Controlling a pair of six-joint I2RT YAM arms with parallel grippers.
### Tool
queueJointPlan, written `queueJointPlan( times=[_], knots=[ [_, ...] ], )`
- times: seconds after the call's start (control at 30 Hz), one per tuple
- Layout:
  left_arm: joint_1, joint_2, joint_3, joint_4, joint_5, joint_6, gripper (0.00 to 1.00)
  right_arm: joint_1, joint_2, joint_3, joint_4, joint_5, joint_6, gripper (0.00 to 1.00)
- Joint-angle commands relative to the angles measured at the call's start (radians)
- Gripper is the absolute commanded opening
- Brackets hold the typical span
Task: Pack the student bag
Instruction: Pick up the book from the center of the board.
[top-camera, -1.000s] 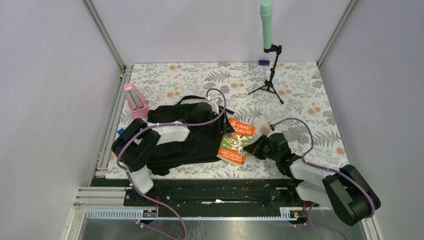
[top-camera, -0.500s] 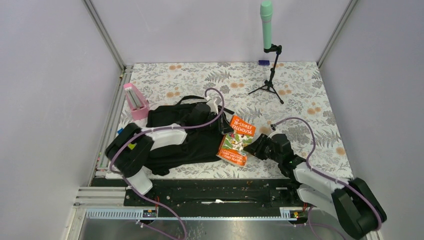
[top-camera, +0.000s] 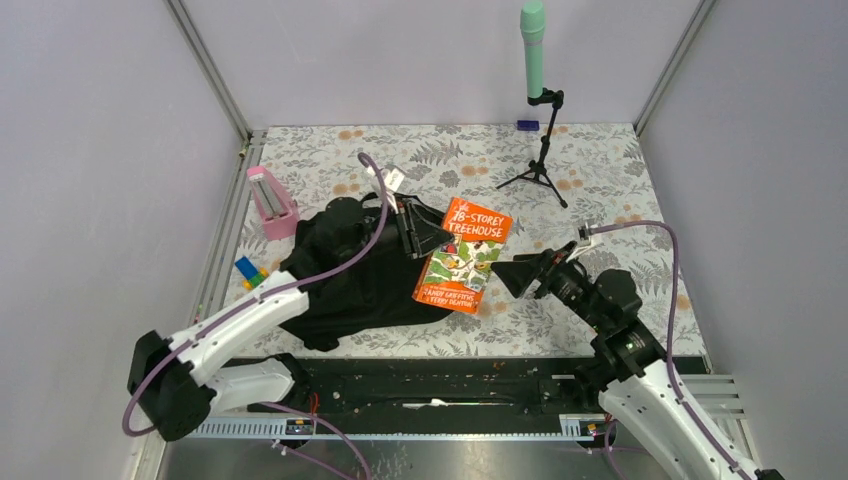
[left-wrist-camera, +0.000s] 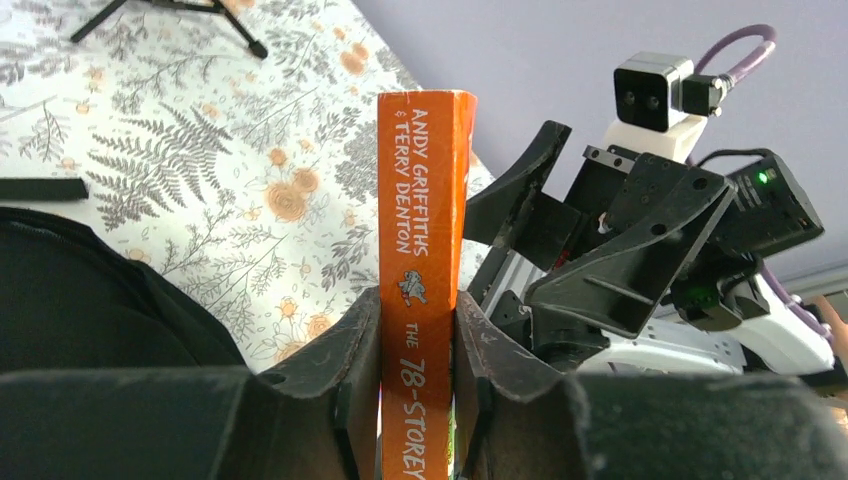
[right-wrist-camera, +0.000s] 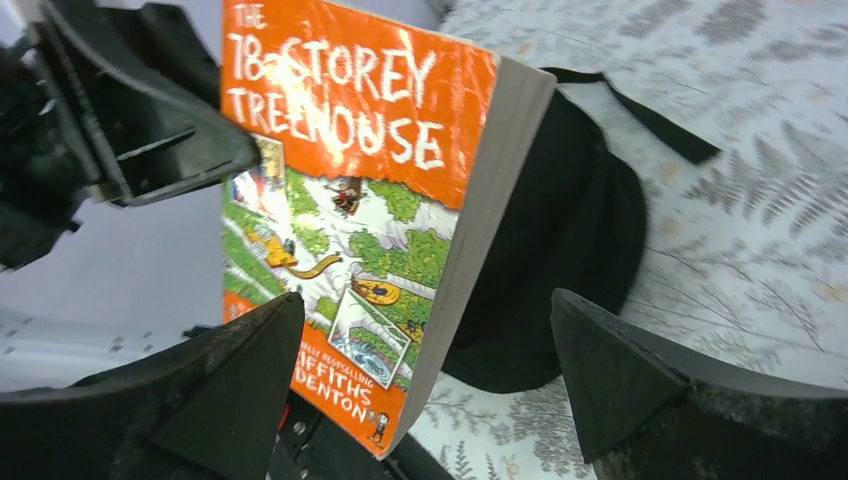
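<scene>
Left gripper (left-wrist-camera: 418, 325) clamped on book (left-wrist-camera: 425, 190), beside student bag (top-camera: 345, 285); right gripper (right-wrist-camera: 425, 310) apart.

Pale lilac walls (top-camera: 110, 150) and aluminium corner posts (top-camera: 208, 70) enclose a table (top-camera: 610, 190) covered in fern-and-flower print.

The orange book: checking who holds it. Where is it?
Top view, centre: the orange book is clamped by its spine in the left gripper, between the student bag and the open right gripper.
</scene>
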Motion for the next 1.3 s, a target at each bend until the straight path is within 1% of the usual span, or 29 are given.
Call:
queueJointPlan(
  times=[0.0, 0.17, 0.2, 0.3, 0.37, 0.47, 0.6, 0.7, 0.73, 0.8, 0.9, 0.93, 0.97, 1.0, 1.03, 1.1, 1.13, 1.17, 1.23, 1.27],
  knots=[
    [0.006, -0.136, 0.078, 0.016, 0.070, 0.042, 0.00, -0.002, 0.004, 0.079, 0.049, -0.175, -0.044, 1.00],
    [0.006, -0.254, 0.080, 0.030, 0.115, 0.051, 0.00, -0.002, 0.102, 0.134, 0.167, -0.323, -0.005, 1.00],
    [0.007, -0.263, 0.085, 0.032, 0.127, 0.043, 0.00, -0.002, 0.126, 0.144, 0.213, -0.378, 0.002, 1.00],
    [0.006, -0.271, 0.098, 0.046, 0.155, 0.017, 0.00, 0.008, 0.197, 0.201, 0.250, -0.463, 0.017, 1.00],
    [0.006, -0.271, 0.100, 0.067, 0.176, 0.003, 0.00, 0.021, 0.217, 0.211, 0.297, -0.478, 0.030, 1.00],
    [0.006, -0.274, 0.092, 0.119, 0.212, -0.003, 0.00, 0.027, 0.227, 0.184, 0.421, -0.467, 0.081, 1.00],
    [0.006, -0.272, 0.079, 0.184, 0.233, -0.028, 0.00, 0.044, 0.286, 0.178, 0.542, -0.479, 0.129, 1.00],
    [0.005, -0.260, 0.079, 0.218, 0.260, -0.041, 0.00, 0.073, 0.314, 0.196, 0.572, -0.481, 0.131, 1.00],
    [0.006, -0.259, 0.077, 0.224, 0.260, -0.041, 0.00, 0.081, 0.320, 0.202, 0.576, -0.481, 0.129, 0.98],
    [0.004, -0.263, 0.075, 0.223, 0.248, -0.031, 0.00, 0.085, 0.324, 0.204, 0.608, -0.483, 0.154, 0.89],
    [0.004, -0.270, 0.077, 0.187, 0.209, 0.002, 0.00, 0.085, 0.329, 0.190, 0.675, -0.487, 0.208, 0.71],
    [0.004, -0.269, 0.076, 0.177, 0.202, 0.011, 0.00, 0.086, 0.332, 0.187, 0.694, -0.490, 0.222, 0.63],
    [0.006, -0.266, 0.079, 0.161, 0.191, 0.024, 0.00, 0.086, 0.336, 0.186, 0.697, -0.492, 0.230, 0.48],
    [0.005, -0.261, 0.086, 0.127, 0.175, 0.043, 0.00, 0.085, 0.336, 0.187, 0.687, -0.487, 0.231, 0.30],
    [0.005, -0.254, 0.094, 0.084, 0.151, 0.066, 0.00, 0.086, 0.335, 0.187, 0.669, -0.474, 0.224, 0.20],
    [0.005, -0.244, 0.101, -0.025, 0.095, 0.116, 0.00, 0.085, 0.315, 0.188, 0.593, -0.430, 0.191, 0.05],
    [0.006, -0.241, 0.107, -0.080, 0.058, 0.160, 0.04, 0.085, 0.293, 0.192, 0.524, -0.388, 0.145, 0.00],
    [0.006, -0.240, 0.110, -0.136, 0.017, 0.200, 0.18, 0.086, 0.269, 0.203, 0.434, -0.327, 0.101, 0.00],
    [0.006, -0.238, 0.108, -0.253, -0.072, 0.274, 0.58, 0.084, 0.213, 0.232, 0.237, -0.195, 0.008, 0.00],
    [0.006, -0.236, 0.104, -0.304, -0.117, 0.306, 0.72, 0.084, 0.190, 0.256, 0.136, -0.110, -0.029, 0.00]
  ],
)
